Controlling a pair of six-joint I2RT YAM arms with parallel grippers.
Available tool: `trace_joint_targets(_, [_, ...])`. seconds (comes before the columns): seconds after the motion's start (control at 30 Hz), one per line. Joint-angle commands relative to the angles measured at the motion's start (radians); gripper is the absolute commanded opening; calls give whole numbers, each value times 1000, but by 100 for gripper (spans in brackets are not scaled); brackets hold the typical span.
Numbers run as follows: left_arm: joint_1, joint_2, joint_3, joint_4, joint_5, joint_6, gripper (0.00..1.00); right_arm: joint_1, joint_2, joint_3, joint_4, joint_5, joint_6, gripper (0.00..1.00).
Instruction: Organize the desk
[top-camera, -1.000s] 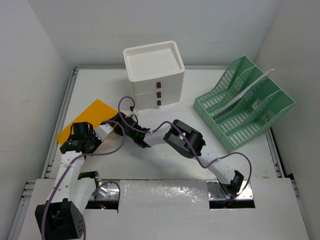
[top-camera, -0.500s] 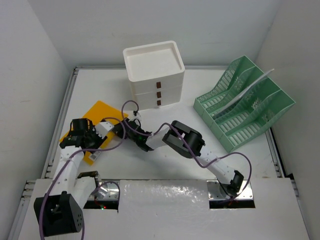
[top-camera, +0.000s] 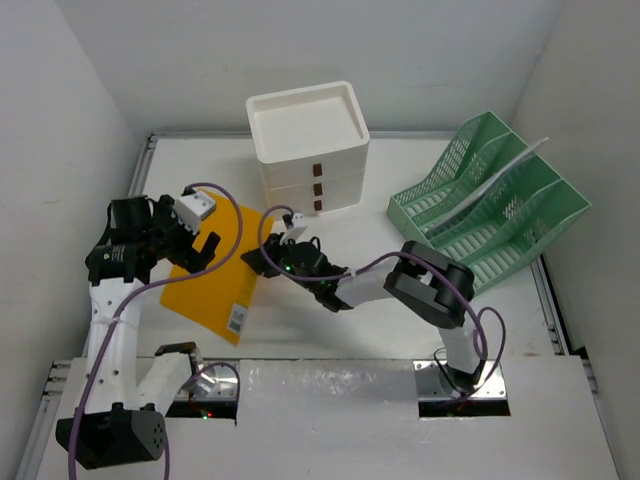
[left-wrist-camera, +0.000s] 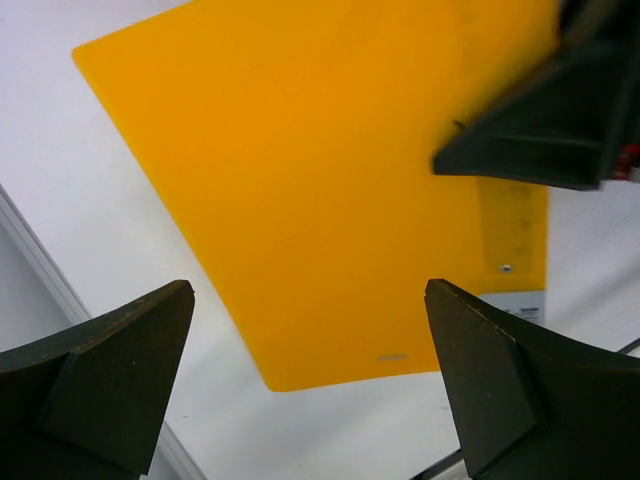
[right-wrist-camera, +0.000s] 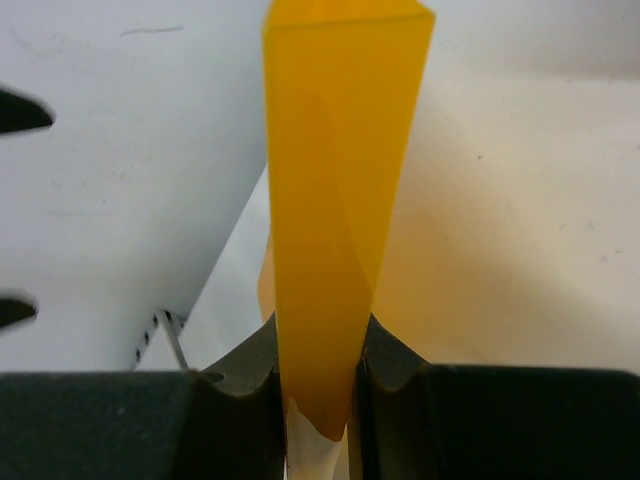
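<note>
An orange folder (top-camera: 212, 275) hangs tilted over the left half of the white desk (top-camera: 330, 325), with a barcode label at its near corner. My right gripper (top-camera: 262, 258) is shut on the folder's right edge. In the right wrist view the orange sheet (right-wrist-camera: 340, 190) stands on edge, pinched between the two dark pads of the gripper (right-wrist-camera: 320, 390). My left gripper (top-camera: 198, 247) hovers above the folder's left part, open and holding nothing. The left wrist view shows the folder (left-wrist-camera: 320, 180) below the wide-apart fingertips of the gripper (left-wrist-camera: 310, 385).
A white three-drawer unit (top-camera: 308, 140) stands at the back centre. A green mesh file rack (top-camera: 490, 205) with a white sheet (top-camera: 512, 168) in it sits at the right. Silver rails (top-camera: 125, 230) border the desk, and grey walls close in on both sides.
My left gripper opened, let go of the folder and drew back up toward the rear of the desk. My right gripper closed on the folder's edge, and the folder now sits further right and more exposed.
</note>
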Motion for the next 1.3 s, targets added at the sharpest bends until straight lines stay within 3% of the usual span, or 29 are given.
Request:
trace_joint_targets(0.0, [9, 6, 19, 24, 25, -116, 100, 4, -105, -110, 17, -41, -253, 0])
trace_joint_targets(0.13, [9, 14, 26, 38, -10, -122, 100, 4, -281, -227, -31, -20, -375, 0])
trace_joint_targets(0.3, [9, 11, 28, 43, -79, -127, 100, 3, -589, -337, -270, 94, -563, 0])
trace_joint_targets(0.4, [10, 18, 16, 79, -99, -141, 100, 4, -740, -354, -426, 111, -645, 0])
trace_joint_targets(0.6, [10, 27, 13, 113, -125, -167, 100, 6, -996, -344, -572, 51, -712, 0])
trace_joint_targets(0.73, [9, 17, 17, 118, -158, -177, 100, 6, -1094, -287, -738, 100, -765, 0])
trace_joint_targets(0.9, [10, 0, -6, 112, -171, -182, 100, 6, -1186, -274, -767, 94, -785, 0])
trace_joint_targets(1.27, [10, 6, -1, 127, -179, -199, 100, 6, -1156, -37, -957, 113, -864, 0])
